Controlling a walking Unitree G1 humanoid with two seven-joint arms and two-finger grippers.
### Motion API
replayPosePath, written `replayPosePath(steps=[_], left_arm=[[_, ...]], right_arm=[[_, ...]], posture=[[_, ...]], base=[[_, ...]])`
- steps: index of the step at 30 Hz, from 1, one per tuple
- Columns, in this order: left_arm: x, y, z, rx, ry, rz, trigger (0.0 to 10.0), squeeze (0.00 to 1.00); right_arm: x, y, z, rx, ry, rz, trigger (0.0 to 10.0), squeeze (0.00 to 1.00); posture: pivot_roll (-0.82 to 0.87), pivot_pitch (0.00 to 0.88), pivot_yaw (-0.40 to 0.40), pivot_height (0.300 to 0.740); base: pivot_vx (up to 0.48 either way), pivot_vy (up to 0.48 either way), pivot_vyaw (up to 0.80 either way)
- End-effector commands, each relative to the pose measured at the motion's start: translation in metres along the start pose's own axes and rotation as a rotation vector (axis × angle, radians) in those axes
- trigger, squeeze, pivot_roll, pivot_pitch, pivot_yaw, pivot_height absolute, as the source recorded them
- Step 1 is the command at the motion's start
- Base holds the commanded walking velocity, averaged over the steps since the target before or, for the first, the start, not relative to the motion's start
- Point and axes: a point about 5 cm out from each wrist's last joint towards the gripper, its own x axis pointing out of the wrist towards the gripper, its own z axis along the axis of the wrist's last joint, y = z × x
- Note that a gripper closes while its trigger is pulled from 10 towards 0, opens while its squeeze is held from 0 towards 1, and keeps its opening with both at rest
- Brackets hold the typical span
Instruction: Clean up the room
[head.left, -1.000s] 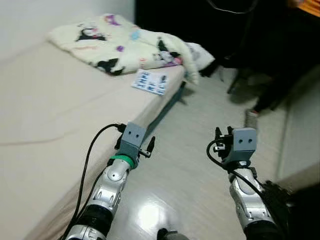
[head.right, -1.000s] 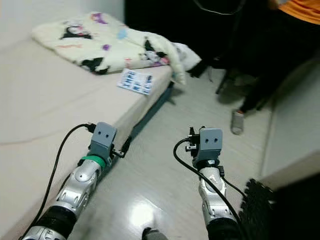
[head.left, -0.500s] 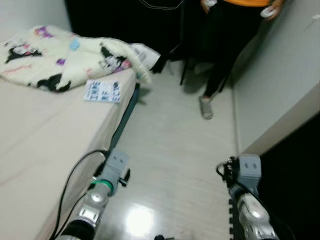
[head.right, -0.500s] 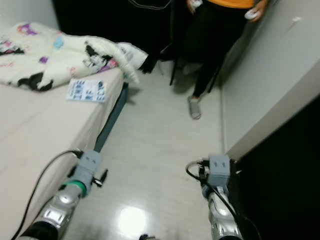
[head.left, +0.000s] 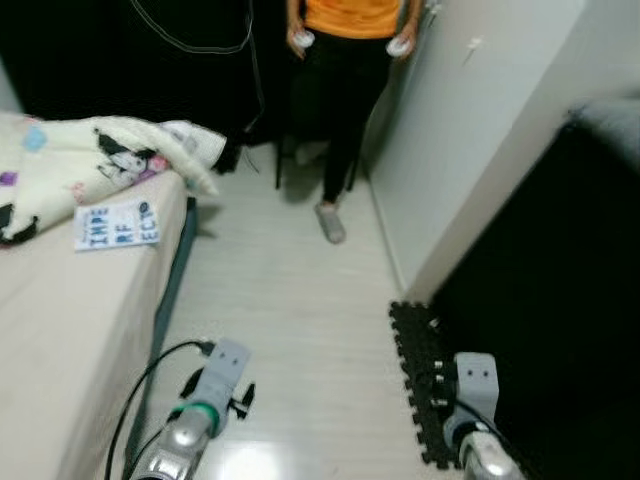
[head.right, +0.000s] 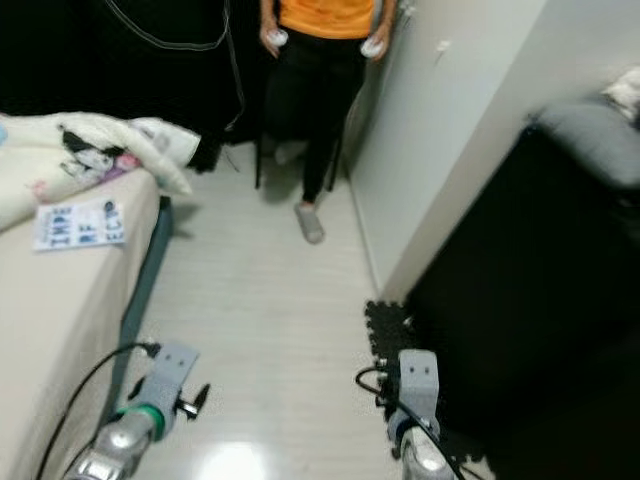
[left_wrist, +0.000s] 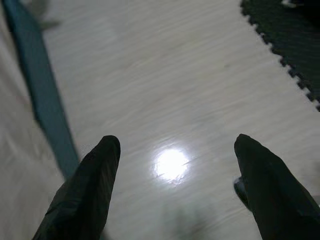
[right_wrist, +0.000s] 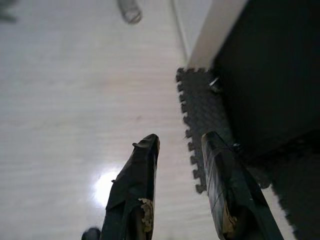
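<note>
- Pale, glossy plank floor (head.left: 290, 300) runs up the middle of the frame, a bright lamp glare on it at the bottom edge.
- Left side: a bed (head.left: 50, 320) under a smooth beige sheet, with a teal strip along its straight edge beside the floor.
- Upper left, a soft cream blanket (head.left: 110, 150) with cartoon prints lies rumpled on the bed, one corner drooping over the edge.
- Just below it on the sheet lies a flat white printed paper (head.left: 116, 224) with blue letters.
- Lower right: a black foam mat (head.left: 420, 370) with a jigsaw-toothed edge, butting against a dark block of furniture and a white wall corner.
- Top centre, a person (head.left: 345, 90) in an orange top and black trousers stands at the far end of the open floor lane.
- Left gripper (left_wrist: 175, 185) hangs low over the floor beside the bed edge, fingers spread wide, nothing between them.
- Right gripper (right_wrist: 181, 185) hovers at the mat's toothed edge, fingers a narrow gap apart, holding nothing.
</note>
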Motion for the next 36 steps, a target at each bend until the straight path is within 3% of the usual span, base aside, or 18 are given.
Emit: replayPosePath(steps=[1,8,15,17,18,21,31,33,36], left_arm=[[-0.001,-0.002,-0.005,0.004,0.012,-0.010,10.0,0.00],[0.000,0.000,0.001,-0.007,-0.031,-0.001,10.0,0.00],[0.006,0.004,0.022,-0.039,-0.106,0.022,10.0,0.00],[0.007,0.003,0.028,-0.040,-0.127,0.024,10.0,0.00],[0.009,0.001,0.038,-0.029,-0.166,0.026,10.0,0.00],[0.010,0.001,0.044,-0.023,-0.189,0.031,10.0,0.00],[0.013,-0.002,0.064,-0.036,-0.268,0.011,10.0,0.00],[0.013,-0.012,0.074,0.014,-0.323,-0.050,10.0,0.00],[0.013,-0.010,0.074,0.014,-0.330,-0.042,10.0,0.00]], right_arm=[[-0.004,-0.001,-0.010,-0.008,0.040,0.003,10.0,0.00],[-0.005,-0.002,-0.009,-0.010,0.020,-0.005,10.0,0.00],[0.002,-0.007,0.008,-0.029,-0.055,-0.022,10.0,0.00],[0.006,-0.008,0.018,-0.036,-0.095,-0.025,10.0,0.00],[0.013,-0.011,0.038,-0.047,-0.165,-0.032,10.0,0.00],[0.016,-0.010,0.048,-0.059,-0.203,-0.030,10.0,0.00],[0.016,-0.002,0.050,-0.078,-0.217,0.006,10.0,0.00],[0.015,0.007,0.045,-0.075,-0.193,0.043,10.0,0.00],[0.015,0.014,0.044,-0.091,-0.190,0.071,10.0,0.00]], posture=[[-0.02,0.025,-0.027,0.720],[-0.03,0.031,-0.025,0.720],[-0.03,0.034,-0.028,0.720],[-0.03,0.034,-0.027,0.720],[-0.04,0.038,-0.021,0.720],[-0.05,0.042,-0.020,0.720],[-0.11,0.042,-0.064,0.720],[-0.11,0.021,-0.143,0.720],[-0.13,0.000,-0.136,0.720]], base=[[0.000,0.000,-0.80],[0.000,0.000,-0.80],[0.000,0.000,-0.80],[0.000,0.000,-0.49],[0.000,0.000,0.00],[0.000,0.000,0.00],[0.000,0.000,0.00],[0.000,0.000,0.00],[0.000,0.000,0.00]])
